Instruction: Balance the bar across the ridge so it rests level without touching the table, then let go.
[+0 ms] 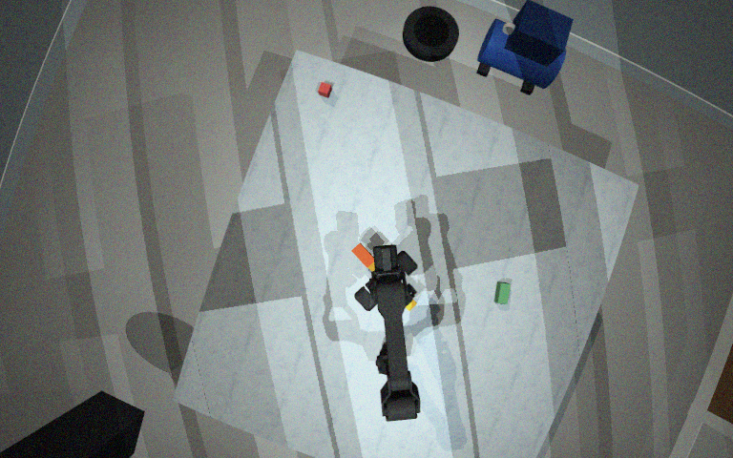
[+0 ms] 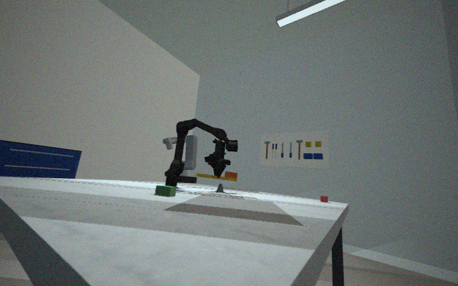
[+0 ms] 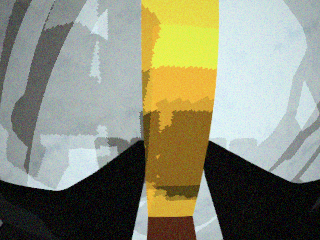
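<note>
"Checking progress?"

"My claw (image 1: 388, 283) (image 2: 218, 176) (image 3: 174, 147) is clamped on the yellow bar (image 1: 410, 305) (image 2: 206, 176) (image 3: 185, 90), above the ridge (image 2: 219, 188), its orange block (image 1: 363, 255) (image 2: 231, 174) toward ten o'clock from overhead."

"Left?"

"Lowering, balancing, letting go."

Small ridge (image 2: 219, 188) just below the fingers (image 2: 218, 176).

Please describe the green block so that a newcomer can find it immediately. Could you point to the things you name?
On the pale table (image 1: 530, 340) (image 2: 146, 244), near the black arm (image 1: 396, 334) (image 2: 179, 148), sits a small green block (image 1: 502, 292) (image 2: 165, 190). Unlike the red cube (image 1: 324, 89) (image 2: 324, 199), it is green and oblong.
</note>
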{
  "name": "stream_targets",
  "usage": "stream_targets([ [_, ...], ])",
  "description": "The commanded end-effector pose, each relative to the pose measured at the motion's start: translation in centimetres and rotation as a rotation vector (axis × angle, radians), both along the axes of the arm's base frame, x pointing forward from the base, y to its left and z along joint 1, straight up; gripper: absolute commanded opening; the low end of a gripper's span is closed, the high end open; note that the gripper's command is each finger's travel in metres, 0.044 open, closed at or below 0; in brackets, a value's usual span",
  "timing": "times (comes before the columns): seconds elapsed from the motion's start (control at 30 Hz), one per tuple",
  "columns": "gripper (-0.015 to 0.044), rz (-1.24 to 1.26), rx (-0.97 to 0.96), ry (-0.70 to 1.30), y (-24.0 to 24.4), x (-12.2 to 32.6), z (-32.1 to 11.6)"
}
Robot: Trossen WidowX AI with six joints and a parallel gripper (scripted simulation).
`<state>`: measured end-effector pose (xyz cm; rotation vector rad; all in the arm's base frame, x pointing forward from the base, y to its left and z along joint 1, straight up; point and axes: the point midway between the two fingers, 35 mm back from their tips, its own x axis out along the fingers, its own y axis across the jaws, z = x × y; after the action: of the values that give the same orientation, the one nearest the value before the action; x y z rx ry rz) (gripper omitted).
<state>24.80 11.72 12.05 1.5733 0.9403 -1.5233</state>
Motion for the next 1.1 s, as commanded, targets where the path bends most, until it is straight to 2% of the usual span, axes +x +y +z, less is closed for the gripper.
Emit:
stream_targets([
  [0.0,0.0000,-0.003,0.001,0.003,0.02,-0.11,-0.77],
  [1.07,0.0000,-0.003,0.001,0.004,0.05,-0.20,-1.69],
])
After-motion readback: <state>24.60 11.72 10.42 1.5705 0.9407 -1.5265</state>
